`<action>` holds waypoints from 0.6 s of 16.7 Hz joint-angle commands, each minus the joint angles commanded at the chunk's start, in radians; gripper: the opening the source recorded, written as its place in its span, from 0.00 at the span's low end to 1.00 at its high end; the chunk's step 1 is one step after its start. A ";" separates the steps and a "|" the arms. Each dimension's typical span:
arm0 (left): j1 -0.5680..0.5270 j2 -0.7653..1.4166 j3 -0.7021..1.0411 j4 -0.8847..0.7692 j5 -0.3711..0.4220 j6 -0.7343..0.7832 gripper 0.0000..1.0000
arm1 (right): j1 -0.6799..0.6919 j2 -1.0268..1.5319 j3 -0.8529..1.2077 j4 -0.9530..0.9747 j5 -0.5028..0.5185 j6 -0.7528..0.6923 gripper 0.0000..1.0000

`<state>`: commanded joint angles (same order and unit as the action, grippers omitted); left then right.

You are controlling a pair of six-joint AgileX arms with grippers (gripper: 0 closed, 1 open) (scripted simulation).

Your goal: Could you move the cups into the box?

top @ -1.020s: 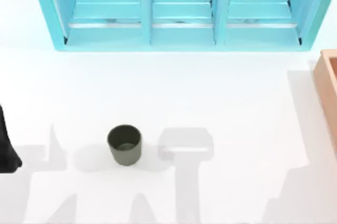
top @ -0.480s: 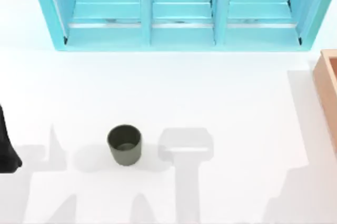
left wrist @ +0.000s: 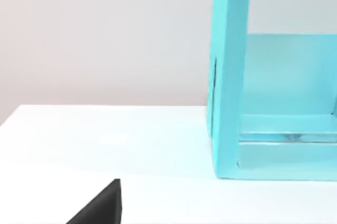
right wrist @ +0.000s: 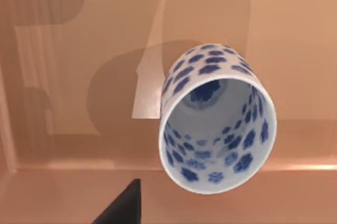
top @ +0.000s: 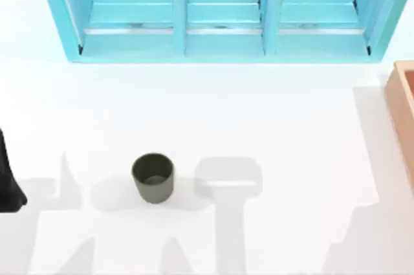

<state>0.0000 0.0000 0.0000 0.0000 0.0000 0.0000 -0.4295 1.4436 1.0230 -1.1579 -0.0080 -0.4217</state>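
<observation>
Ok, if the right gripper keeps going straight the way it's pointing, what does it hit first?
Probably the white cup, standing on the box floor directly ahead in the right wrist view; depth is unclear.

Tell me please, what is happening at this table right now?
The AgileX arms are moving cups into a box. In the right wrist view, the white cup with blue flowers is over the tan floor of the box; whether it rests there or is held cannot be told. The dark olive-green cup stands upright on the white table, untouched. The left arm waits at the table's left edge.
</observation>
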 joint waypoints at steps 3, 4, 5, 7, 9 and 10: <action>0.000 0.000 0.000 0.000 0.000 0.000 1.00 | 0.000 0.000 0.000 0.000 0.000 0.000 1.00; 0.000 0.000 0.000 0.000 0.000 0.000 1.00 | 0.000 0.000 0.000 0.000 0.000 0.000 1.00; 0.000 0.000 0.000 0.000 0.000 0.000 1.00 | 0.000 0.000 0.000 0.000 0.000 0.000 1.00; 0.000 0.000 0.000 0.000 0.000 0.000 1.00 | 0.000 0.000 0.003 -0.003 0.000 0.000 1.00; 0.000 0.000 0.000 0.000 0.000 0.000 1.00 | -0.003 0.003 0.041 -0.040 -0.001 -0.001 1.00; 0.000 0.000 0.000 0.000 0.000 0.000 1.00 | -0.005 0.005 0.074 -0.073 -0.002 -0.001 1.00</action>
<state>0.0000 0.0000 0.0000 0.0000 0.0000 0.0000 -0.4343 1.4490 1.0971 -1.2311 -0.0101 -0.4229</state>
